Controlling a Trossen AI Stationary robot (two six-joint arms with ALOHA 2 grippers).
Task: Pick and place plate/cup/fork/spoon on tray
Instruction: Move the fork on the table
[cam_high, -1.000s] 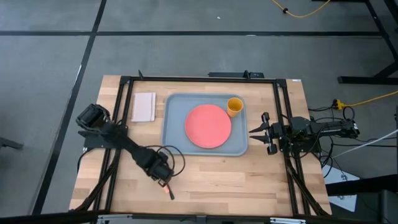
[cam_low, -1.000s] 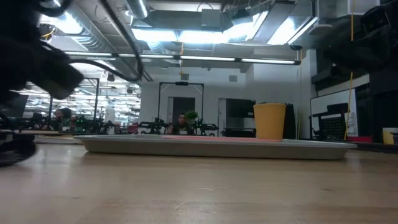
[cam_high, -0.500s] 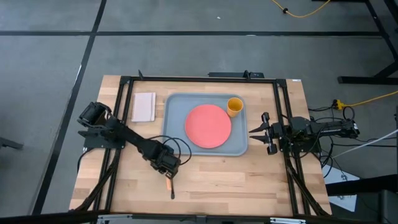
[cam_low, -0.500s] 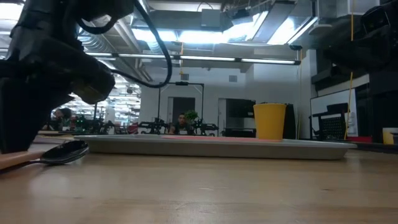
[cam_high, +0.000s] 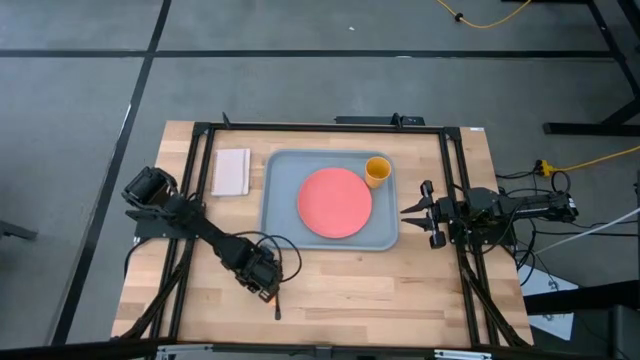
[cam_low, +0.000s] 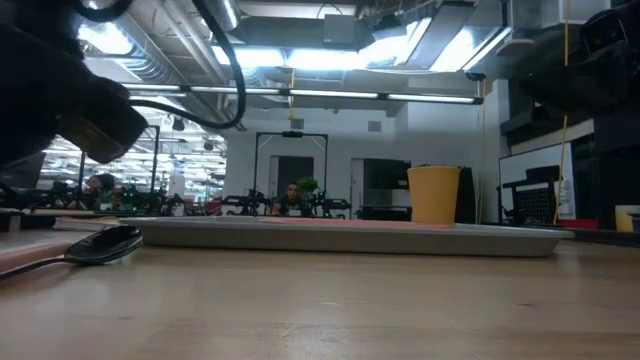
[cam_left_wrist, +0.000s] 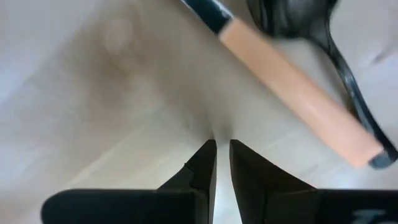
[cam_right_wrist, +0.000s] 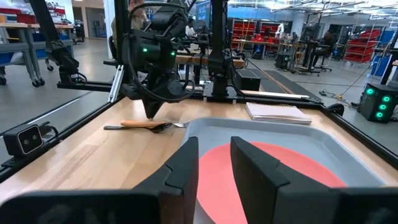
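The coral-red plate (cam_high: 335, 202) and the yellow-orange cup (cam_high: 377, 170) stand inside the grey-blue tray (cam_high: 280, 210). The fork (cam_left_wrist: 292, 93), with its orange handle, and the dark spoon (cam_left_wrist: 292, 18) lie side by side on the wood near the table's front, in front of the tray's left part. They also show in the right wrist view (cam_right_wrist: 146, 124). My left gripper (cam_high: 263, 284) points down just beside them, its fingers (cam_left_wrist: 222, 149) shut and empty. My right gripper (cam_high: 413, 212) waits open at the tray's right edge.
A small pale pad (cam_high: 231, 172) lies left of the tray at the back. Dark frame rails (cam_high: 190, 230) run along the table's sides. Bare wood (cam_high: 400, 290) stretches in front of the tray's right part.
My left gripper went toward the tray, then came back toward the table's near edge and rose, ending about where it stood a second ago. The spoon, which the low view did not show a second ago, now shows lying on the table.
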